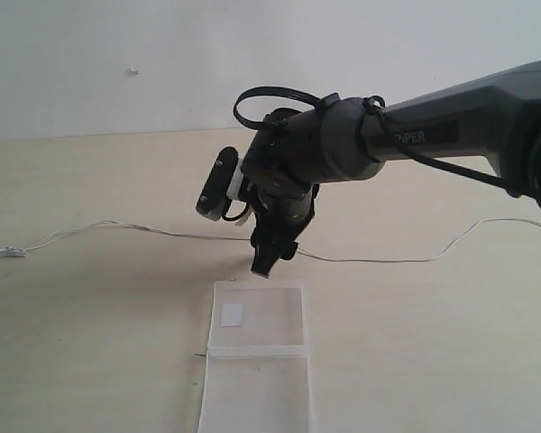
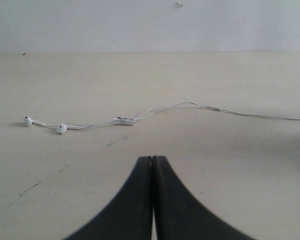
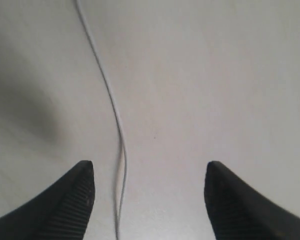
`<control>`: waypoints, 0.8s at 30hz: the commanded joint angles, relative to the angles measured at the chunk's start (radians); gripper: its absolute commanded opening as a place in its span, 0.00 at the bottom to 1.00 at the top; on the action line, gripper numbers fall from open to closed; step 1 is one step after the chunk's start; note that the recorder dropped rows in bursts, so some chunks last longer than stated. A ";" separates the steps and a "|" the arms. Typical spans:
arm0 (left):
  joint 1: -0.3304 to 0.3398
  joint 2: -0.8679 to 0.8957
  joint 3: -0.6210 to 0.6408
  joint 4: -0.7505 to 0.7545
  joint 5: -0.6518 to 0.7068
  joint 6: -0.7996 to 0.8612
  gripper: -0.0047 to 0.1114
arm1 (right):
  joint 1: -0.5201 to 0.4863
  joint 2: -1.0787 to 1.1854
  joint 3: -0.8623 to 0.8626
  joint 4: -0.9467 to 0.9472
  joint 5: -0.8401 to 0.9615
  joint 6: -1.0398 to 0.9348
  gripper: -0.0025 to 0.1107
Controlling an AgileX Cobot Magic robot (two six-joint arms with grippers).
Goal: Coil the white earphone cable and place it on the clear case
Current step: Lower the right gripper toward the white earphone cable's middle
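**Inspector:** Where is the task item?

**Officer:** The thin white earphone cable (image 1: 162, 231) lies uncoiled on the pale counter (image 1: 90, 343). It is strung left to right just beyond the far edge of the flat transparent plastic case (image 1: 257, 388). Nothing rests on the case except its small white square sticker (image 1: 232, 313). The two small white earbuds (image 2: 61, 128) lie at one end of the cable, near each other but not touching.

**Inspector:** Why is the dark right arm (image 1: 451, 126) posed like that?

**Officer:** In my judgement, it reaches to the middle to take the cable mid-length. That point is close to the case, so little carrying would be needed. The right jaws point down over the cable.

**Inspector:** What is their state?

**Officer:** They are open, moderately wide. The cable runs between them, nearer one jaw than the other. Neither jaw touches it as far as can be seen, and nothing is held.

**Inspector:** And the left jaws?

**Officer:** They are closed flat together with nothing between them. They are outside the exterior view, and they face the earbud end from well apart. I judge them idle, perhaps waiting to pin that end.

**Inspector:** Progress?

**Officer:** Coiling has not begun.
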 commanded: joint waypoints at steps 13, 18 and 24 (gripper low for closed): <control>-0.008 -0.006 0.003 0.000 -0.010 0.001 0.04 | -0.037 -0.006 -0.006 0.147 0.083 -0.205 0.57; -0.008 -0.006 0.003 0.000 -0.010 0.001 0.04 | -0.094 -0.018 -0.006 0.290 0.095 -0.347 0.57; -0.008 -0.006 0.003 0.000 -0.010 0.001 0.04 | -0.146 -0.036 -0.087 0.445 0.121 -0.468 0.57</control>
